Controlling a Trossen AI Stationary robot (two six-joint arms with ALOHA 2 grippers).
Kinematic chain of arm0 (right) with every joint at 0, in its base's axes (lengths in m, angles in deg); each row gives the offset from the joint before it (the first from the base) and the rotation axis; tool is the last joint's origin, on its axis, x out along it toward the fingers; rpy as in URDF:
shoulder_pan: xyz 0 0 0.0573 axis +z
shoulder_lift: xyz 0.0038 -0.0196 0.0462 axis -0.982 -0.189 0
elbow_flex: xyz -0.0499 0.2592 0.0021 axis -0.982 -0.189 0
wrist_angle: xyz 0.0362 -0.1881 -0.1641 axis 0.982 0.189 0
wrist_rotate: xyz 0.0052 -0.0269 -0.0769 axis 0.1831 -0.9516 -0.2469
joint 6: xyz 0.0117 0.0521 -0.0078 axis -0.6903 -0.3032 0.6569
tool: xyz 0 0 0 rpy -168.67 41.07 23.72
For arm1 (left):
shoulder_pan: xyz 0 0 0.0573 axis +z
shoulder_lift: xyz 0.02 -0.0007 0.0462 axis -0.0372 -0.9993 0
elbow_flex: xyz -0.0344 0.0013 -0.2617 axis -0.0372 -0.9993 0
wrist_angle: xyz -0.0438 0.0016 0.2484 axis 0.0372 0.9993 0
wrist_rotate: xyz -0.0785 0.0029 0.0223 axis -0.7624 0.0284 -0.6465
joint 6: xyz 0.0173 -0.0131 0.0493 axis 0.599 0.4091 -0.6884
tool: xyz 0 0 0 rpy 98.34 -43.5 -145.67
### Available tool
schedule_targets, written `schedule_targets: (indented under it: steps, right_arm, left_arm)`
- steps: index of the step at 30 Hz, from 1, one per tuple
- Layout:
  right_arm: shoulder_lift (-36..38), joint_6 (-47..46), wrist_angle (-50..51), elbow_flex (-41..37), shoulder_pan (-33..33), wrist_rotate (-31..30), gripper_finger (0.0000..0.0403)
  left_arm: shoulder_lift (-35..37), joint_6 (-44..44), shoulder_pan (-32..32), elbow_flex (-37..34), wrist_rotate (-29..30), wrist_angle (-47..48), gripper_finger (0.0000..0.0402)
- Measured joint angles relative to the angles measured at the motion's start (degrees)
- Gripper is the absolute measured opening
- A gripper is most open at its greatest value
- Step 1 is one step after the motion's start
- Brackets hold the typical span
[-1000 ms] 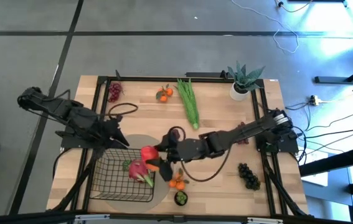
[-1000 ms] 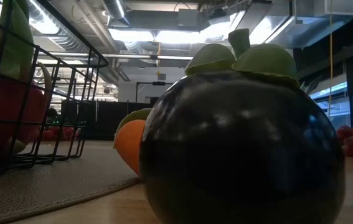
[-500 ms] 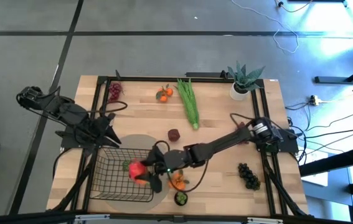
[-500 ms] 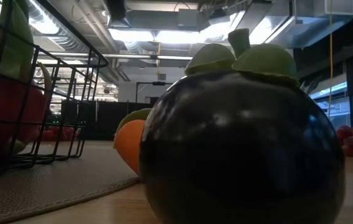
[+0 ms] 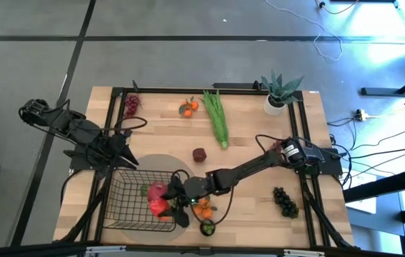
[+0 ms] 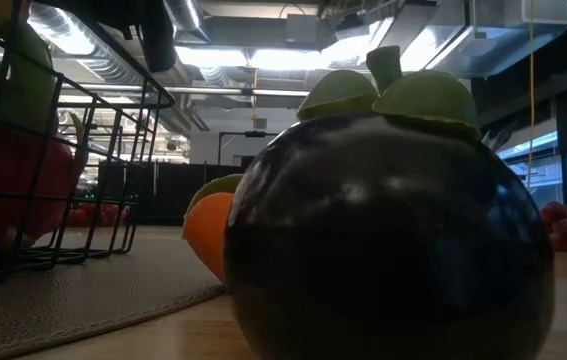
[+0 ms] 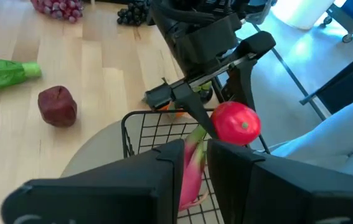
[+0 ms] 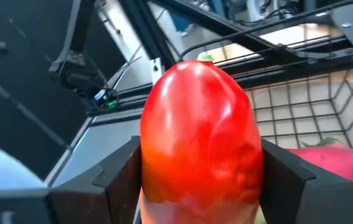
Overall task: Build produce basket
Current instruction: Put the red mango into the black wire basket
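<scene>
The black wire basket stands on a round grey mat near the table's near-left corner. A pink dragon fruit lies inside it. My right gripper reaches in from the right and is shut on the red-orange mango above the basket's right part. In the right wrist view the mango fills the middle, with the dragon fruit beyond it. My left gripper hovers off the basket's far-left corner, its fingers a narrow gap apart. My right gripper pinches the mango's two long sides between its fingers, one on each flank. It comes slanting down from the table's right. The mango's stem end points away from the wrist, over the basket's mesh.
Right of the basket lie two tangerines and a dark round fruit, which fills the low view. Farther off are dark grapes, a dark red fruit, a green bunch, tangerines, red grapes and a potted plant.
My right gripper has carried the mango from above the basket's far-right corner toward the table's left and near edge, and down to just above the basket, by the dragon fruit. My left gripper has drawn back from the basket's far corner toward the table's left edge.
</scene>
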Motion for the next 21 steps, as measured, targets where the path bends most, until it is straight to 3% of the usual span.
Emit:
schedule_targets:
  steps: [7, 21]
  right_arm:
    - [0.00, 0.18, -0.44, 0.00, -0.02, 7.11, 0.0239]
    - [0.00, 5.70, 4.69, 0.01, -0.02, 3.39, 0.0242]
  left_arm:
    - [0.00, 0.00, 0.00, 0.00, 0.02, -0.02, 0.0060]
    - [0.00, -1.36, 0.00, 0.00, 0.35, -0.02, 0.0060]
